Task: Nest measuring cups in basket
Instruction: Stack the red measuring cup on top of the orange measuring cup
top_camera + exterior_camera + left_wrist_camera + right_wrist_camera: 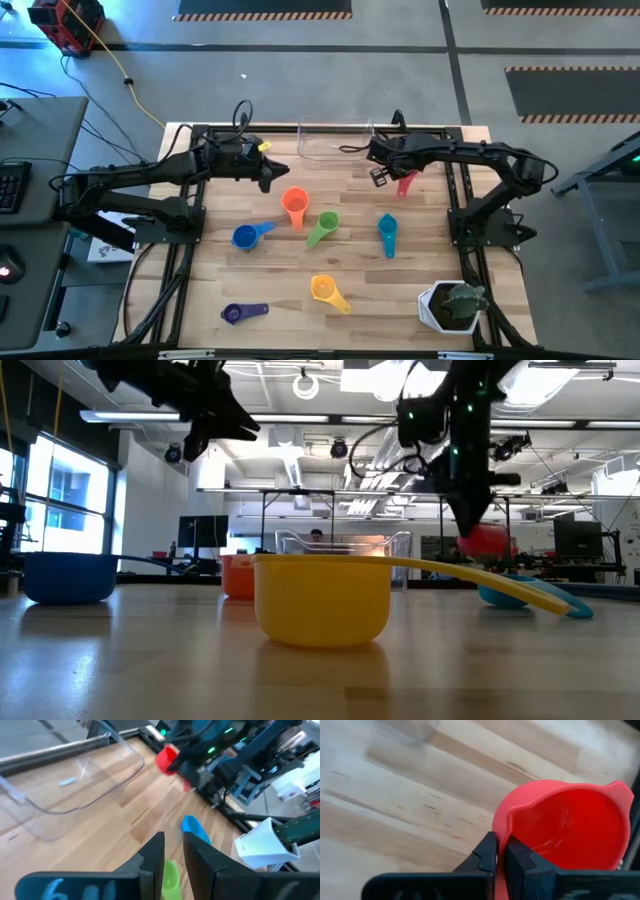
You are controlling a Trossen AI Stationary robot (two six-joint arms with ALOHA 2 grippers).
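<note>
My right gripper (pixel 383 176) is shut on the red cup (pixel 406 183), just to the right of the clear basket (pixel 335 142) at the table's far edge. The red cup hangs above the table in the low view (pixel 487 540). My left gripper (pixel 268 180) hovers to the left of the basket, a little open and empty (pixel 173 851). On the table rest the orange cup (pixel 294 203), green cup (pixel 322 228), blue cup (pixel 250 234), teal cup (pixel 387 232), yellow cup (pixel 328 290) and purple cup (pixel 240 313). My right gripper holds the red cup by its rim and wall (pixel 501 827), pinched between the two fingers, one finger (pixel 520 857) inside the bowl and one outside. The cup is lifted clear of the table, its opening toward the wrist camera.
A white plant pot (pixel 455 305) stands at the near right corner. The arm frames run along the left and right table edges. Bare wood lies between the basket and the row of cups.
</note>
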